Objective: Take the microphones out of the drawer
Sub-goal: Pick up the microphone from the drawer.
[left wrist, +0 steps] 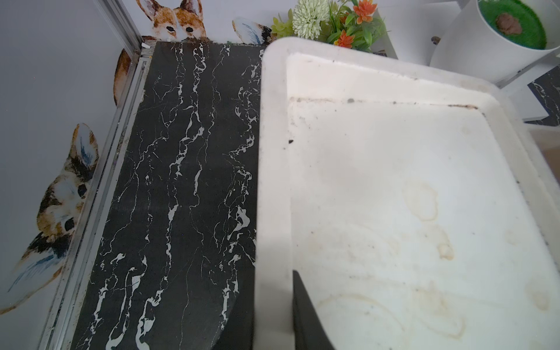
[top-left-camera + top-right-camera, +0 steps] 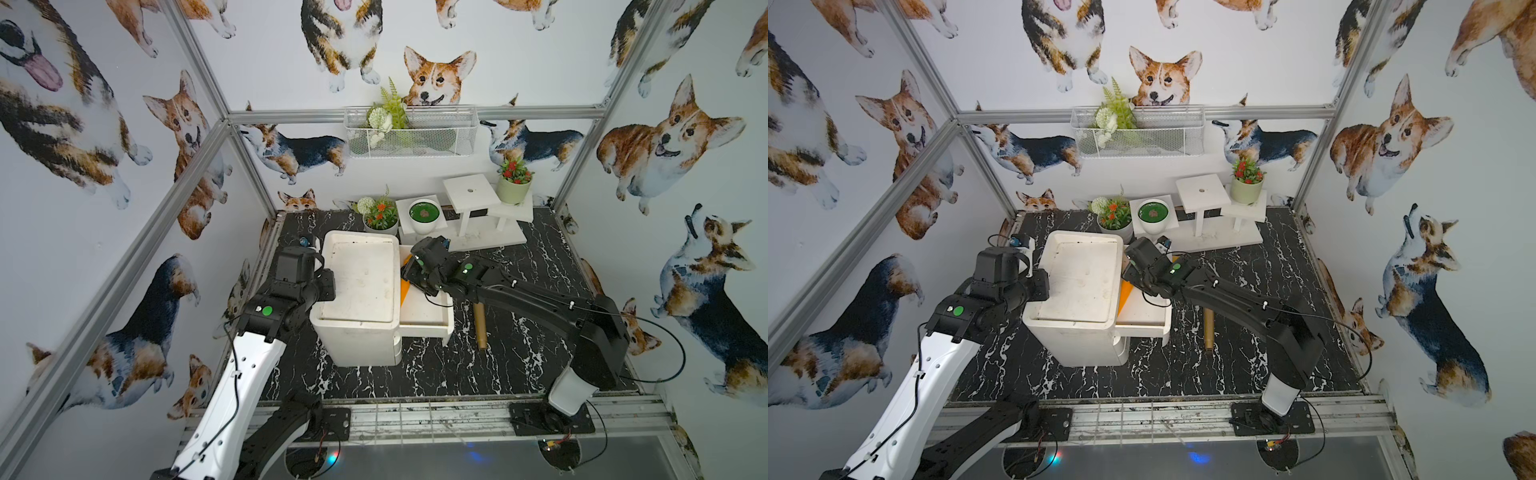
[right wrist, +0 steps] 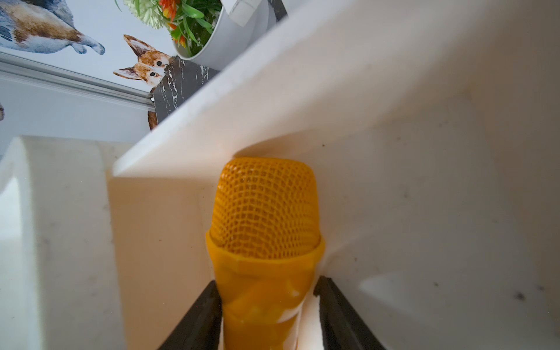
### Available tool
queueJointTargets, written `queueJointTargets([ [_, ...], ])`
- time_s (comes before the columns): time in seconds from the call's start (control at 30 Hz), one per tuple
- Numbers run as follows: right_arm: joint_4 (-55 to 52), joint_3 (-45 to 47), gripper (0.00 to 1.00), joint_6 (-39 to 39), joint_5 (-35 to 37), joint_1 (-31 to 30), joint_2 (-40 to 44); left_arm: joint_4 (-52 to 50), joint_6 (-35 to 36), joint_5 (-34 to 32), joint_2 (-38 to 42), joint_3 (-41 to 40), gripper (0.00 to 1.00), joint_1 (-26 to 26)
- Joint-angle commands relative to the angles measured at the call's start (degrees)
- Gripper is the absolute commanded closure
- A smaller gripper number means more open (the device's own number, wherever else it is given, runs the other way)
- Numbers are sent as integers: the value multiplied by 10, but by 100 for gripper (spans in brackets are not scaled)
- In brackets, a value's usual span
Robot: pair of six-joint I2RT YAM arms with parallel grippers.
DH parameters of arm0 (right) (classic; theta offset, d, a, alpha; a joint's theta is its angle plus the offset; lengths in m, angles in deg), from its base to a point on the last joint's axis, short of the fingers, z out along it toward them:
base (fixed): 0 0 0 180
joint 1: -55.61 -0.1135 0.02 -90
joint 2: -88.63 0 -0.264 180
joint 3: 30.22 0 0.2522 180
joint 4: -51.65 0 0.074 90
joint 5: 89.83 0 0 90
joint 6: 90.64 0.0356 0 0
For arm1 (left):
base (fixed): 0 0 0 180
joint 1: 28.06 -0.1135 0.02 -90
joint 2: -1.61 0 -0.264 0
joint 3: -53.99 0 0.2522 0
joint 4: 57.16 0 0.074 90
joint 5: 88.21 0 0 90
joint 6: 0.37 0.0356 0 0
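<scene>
The orange mesh-headed plastic microphone (image 3: pixel 263 212), head pointing ahead, is straddled by the right gripper's (image 3: pixel 266 283) parted jaws; the white cabinet (image 1: pixel 394 181) is clamped by the left gripper (image 1: pixel 265 289).

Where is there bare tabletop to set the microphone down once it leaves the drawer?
Widest bare marble: the front strip between the drawer unit and the front rail, and the patch right of the brown tube, partly under the right arm. Crowded: the back edge, with flower pots and the white stand.
</scene>
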Motion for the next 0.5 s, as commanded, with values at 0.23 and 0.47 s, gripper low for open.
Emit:
queueJointTargets([
  [0.23, 16, 21, 70, 3, 11, -6, 14, 36, -27, 40, 3, -1, 99, 0],
  [0.47, 13, 15, 75, -27, 29, -6, 35, 34, -26, 38, 4, 1, 99, 0],
])
